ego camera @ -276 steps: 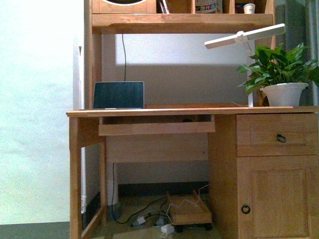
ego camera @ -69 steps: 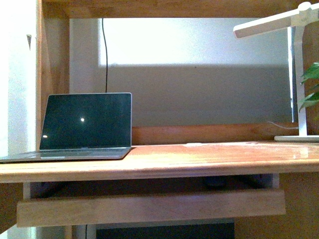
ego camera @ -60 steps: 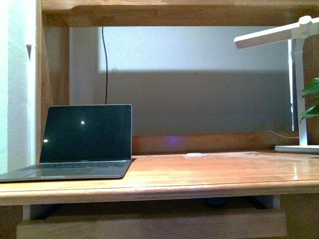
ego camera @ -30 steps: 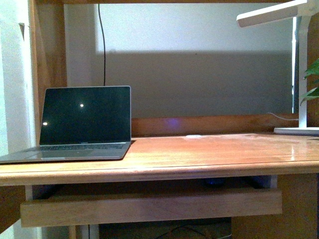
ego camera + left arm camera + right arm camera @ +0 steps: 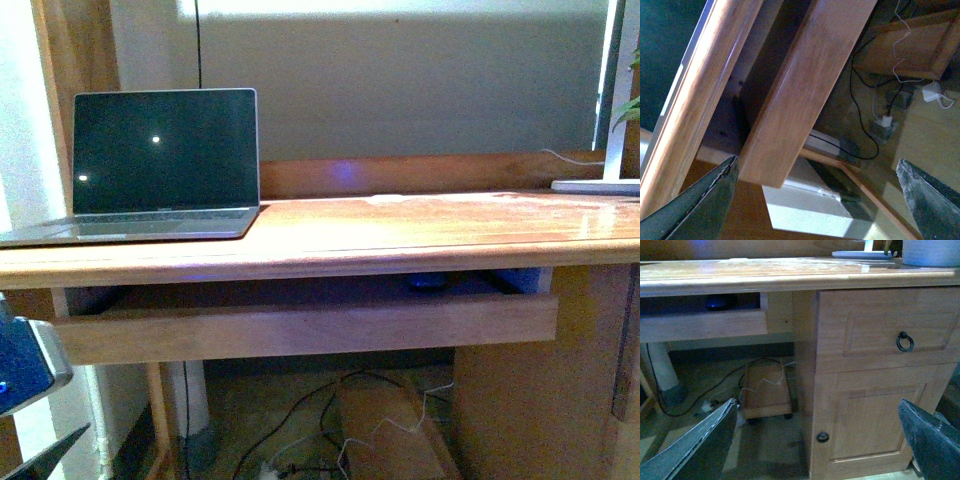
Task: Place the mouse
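Observation:
The mouse [image 5: 428, 283] is a small dark rounded lump lying in the pull-out tray [image 5: 300, 328] under the desk top, near the tray's right end. It also shows in the right wrist view as the mouse [image 5: 720, 301], behind the tray's front board. My right gripper [image 5: 816, 401] is open and empty, low in front of the cabinet door and well short of the mouse. My left gripper [image 5: 816, 161] is open and empty too, close to the tray's front board [image 5: 805, 85] at its left end. Part of the left arm [image 5: 28, 365] shows at the lower left of the front view.
An open laptop [image 5: 160, 165] stands on the desk top's left. A small flat white oval [image 5: 385, 198] and a lamp base [image 5: 595, 185] lie further right. A drawer [image 5: 905, 341] and cabinet door [image 5: 822, 437] fill the right side. A wooden cart [image 5: 765, 390] and cables [image 5: 300, 440] lie on the floor.
The front view has drawn closer and tilted down, so the desk sits higher in the picture and the floor beneath shows. The left arm has come into view at the lower left.

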